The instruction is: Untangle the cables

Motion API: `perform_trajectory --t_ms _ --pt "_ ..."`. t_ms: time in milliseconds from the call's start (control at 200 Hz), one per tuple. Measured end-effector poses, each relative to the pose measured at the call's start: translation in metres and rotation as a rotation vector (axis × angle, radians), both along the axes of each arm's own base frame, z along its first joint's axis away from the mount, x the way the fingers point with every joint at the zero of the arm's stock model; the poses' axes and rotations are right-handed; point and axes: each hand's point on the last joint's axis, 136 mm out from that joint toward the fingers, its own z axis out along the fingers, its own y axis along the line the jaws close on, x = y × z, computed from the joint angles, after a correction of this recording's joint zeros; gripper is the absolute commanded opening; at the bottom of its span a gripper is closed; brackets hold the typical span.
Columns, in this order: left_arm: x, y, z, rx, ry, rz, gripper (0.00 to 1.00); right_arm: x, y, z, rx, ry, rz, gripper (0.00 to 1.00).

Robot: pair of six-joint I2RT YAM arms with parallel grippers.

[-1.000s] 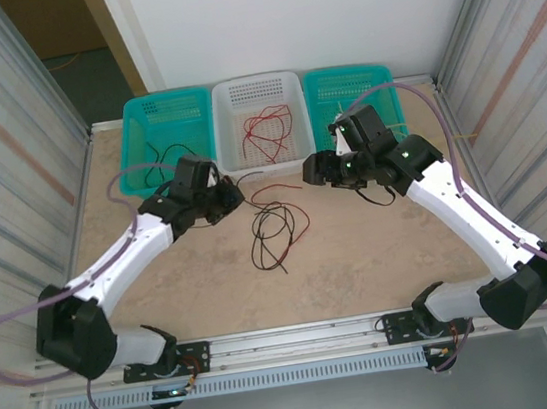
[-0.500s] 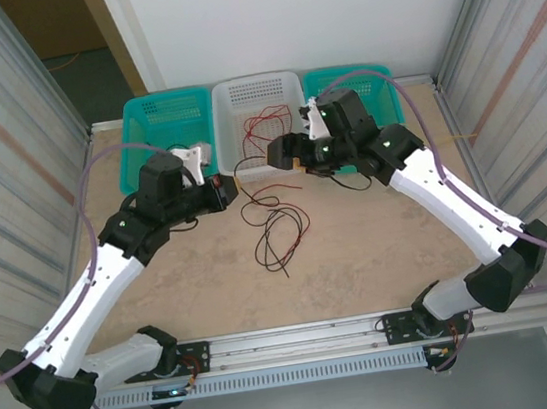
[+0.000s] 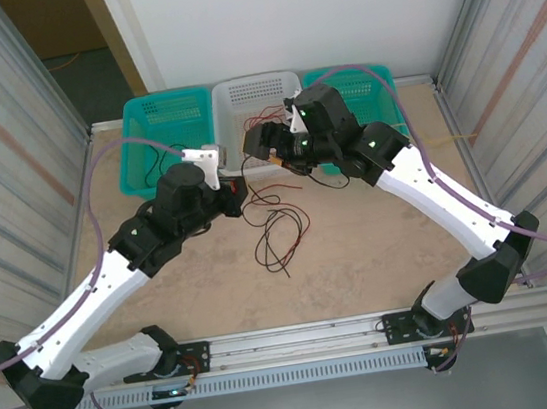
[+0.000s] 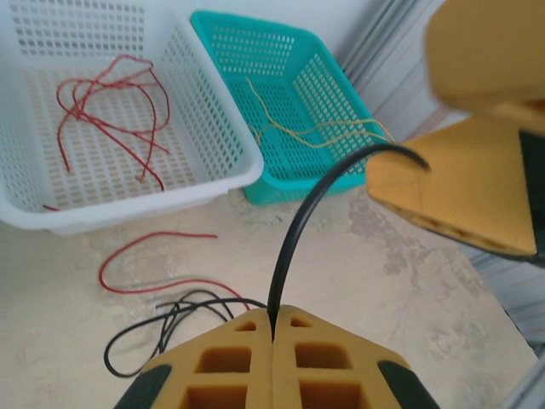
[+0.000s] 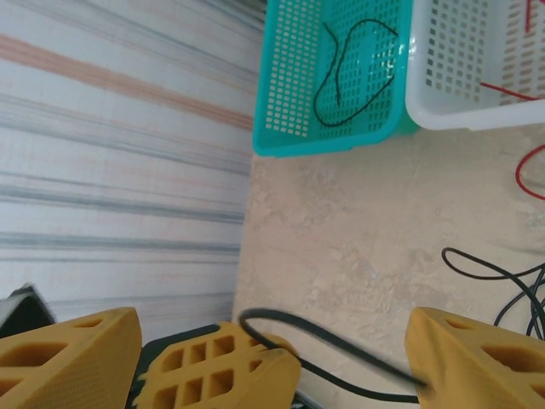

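Pinching a single black cable [image 4: 298, 223] in the left pincer [image 4: 272, 324], pads pressed tight together on it, above the counter [image 4: 366, 281] and just in front of the white basket [image 4: 170, 198]. Rising from that grip in a stiff arc, up and over to the right, with the free end reaching in between the two yellow fingers [image 4: 464, 200] of the right pincer [image 3: 261, 148]. Spread wide, that right pincer, one finger on either side of the cable's end and of the left pincer's tip, gripping nothing. Hard to tell whether brushing the cable at one finger or just clear of it. From above, both pincers nose to nose and close together, near the front rim of the white basket.

Below them and a little nearer the arms' bases, flat on the counter, a loose tangle of black cables [image 3: 274, 227], loops overlapping, apart from every basket. Along its far side, between tangle and white basket, one red cable [image 4: 102, 274] in an open curve.

Inside the white basket, several red cables [image 4: 85, 88] crossing one another on the perforated floor. In the left teal basket [image 5: 285, 85], a lone black loop [image 5: 316, 109]. In the right teal basket [image 4: 332, 85], thin pale yellow cables [image 4: 319, 135] lying across the bottom
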Motion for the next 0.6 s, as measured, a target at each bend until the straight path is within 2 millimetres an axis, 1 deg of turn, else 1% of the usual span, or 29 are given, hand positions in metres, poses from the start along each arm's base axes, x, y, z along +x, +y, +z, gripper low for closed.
perform_trajectory --t_ms 55,155,286,471,526,601 --pt "0.001 -0.001 0.005 -0.001 -0.026 0.009 0.0 -0.001 0.001 -0.002 0.0 0.01 -0.007 0.77" --pt "0.003 -0.002 0.011 -0.003 -0.06 0.026 0.0 0.0 0.002 -0.01 -0.022 0.032 -0.02 0.79" --pt "0.003 0.001 0.011 -0.001 -0.082 0.049 0.0 0.003 0.004 -0.019 -0.042 0.05 -0.031 0.78" --pt "0.003 0.002 0.01 0.001 -0.093 0.054 0.0 0.006 0.006 -0.022 -0.044 0.06 -0.047 0.69" --pt "0.004 0.001 0.009 -0.002 -0.099 0.052 0.0 0.009 0.008 -0.021 -0.043 0.06 -0.047 0.64" --pt "0.003 -0.002 0.004 0.006 -0.102 0.043 0.0 0.012 0.012 -0.02 -0.043 0.058 -0.045 0.54"
